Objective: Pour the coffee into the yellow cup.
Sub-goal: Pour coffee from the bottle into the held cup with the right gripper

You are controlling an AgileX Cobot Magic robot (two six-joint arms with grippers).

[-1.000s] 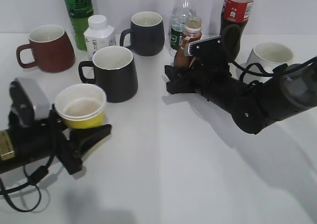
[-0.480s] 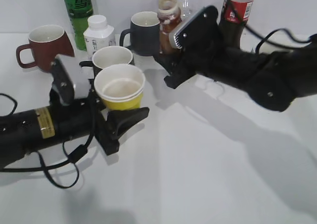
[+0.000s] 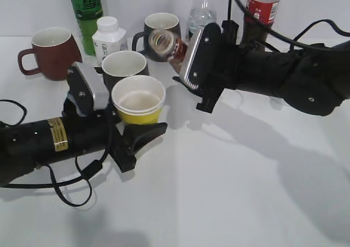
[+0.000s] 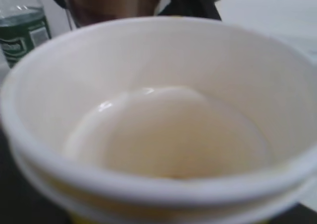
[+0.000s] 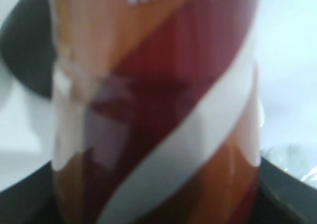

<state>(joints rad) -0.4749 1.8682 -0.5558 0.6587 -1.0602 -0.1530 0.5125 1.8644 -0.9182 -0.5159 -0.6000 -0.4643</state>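
The right gripper (image 3: pixel 183 56), upper centre of the exterior frame, is clamping the coffee bottle (image 3: pixel 165 44) and tilting it leftward, its mouth pointing toward the left side. The left gripper (image 3: pixel 128 129), in the left-centre, is gripping the yellow cup (image 3: pixel 139 99) and holding it upright above the tabletop (image 3: pixel 229 192), just below and left of the bottle. The cup's white inside is looking dry in the left wrist view. Behind the cup, a black mug (image 3: pixel 123 66) is standing on the tabletop.

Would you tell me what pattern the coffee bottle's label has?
Coffee bottle: diagonal dark red, orange-brown and white stripes, clearest in the right wrist view.
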